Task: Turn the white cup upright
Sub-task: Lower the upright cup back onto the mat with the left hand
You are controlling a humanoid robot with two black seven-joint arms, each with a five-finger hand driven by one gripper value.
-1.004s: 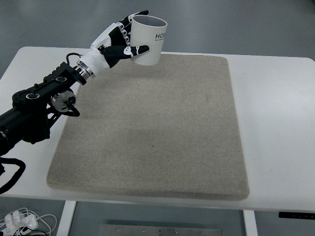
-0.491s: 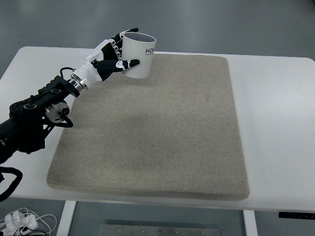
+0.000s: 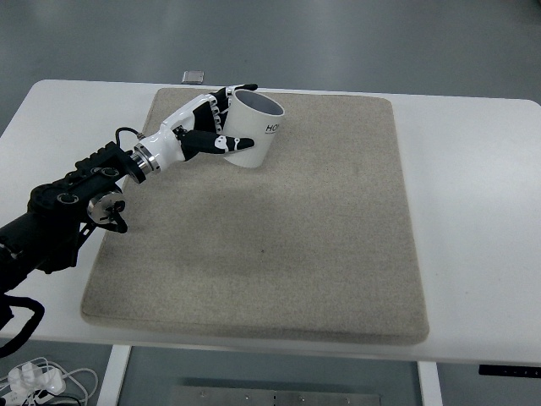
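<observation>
Left hand upper left of frame, fingers wrapped round white cup, mouth up over mat; seat base flat, then loosen fingers slowly

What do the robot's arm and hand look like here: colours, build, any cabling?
The left hand has white shells with black joints. A silver wrist ring joins it to a black left arm with round joint housings, a silver disc and thin black cable loops. No right arm shows.

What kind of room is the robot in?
Probably a lab or test room. A plain white table holds only a grey mat, the floor is bare grey, and the left hand holds a white cup there.
</observation>
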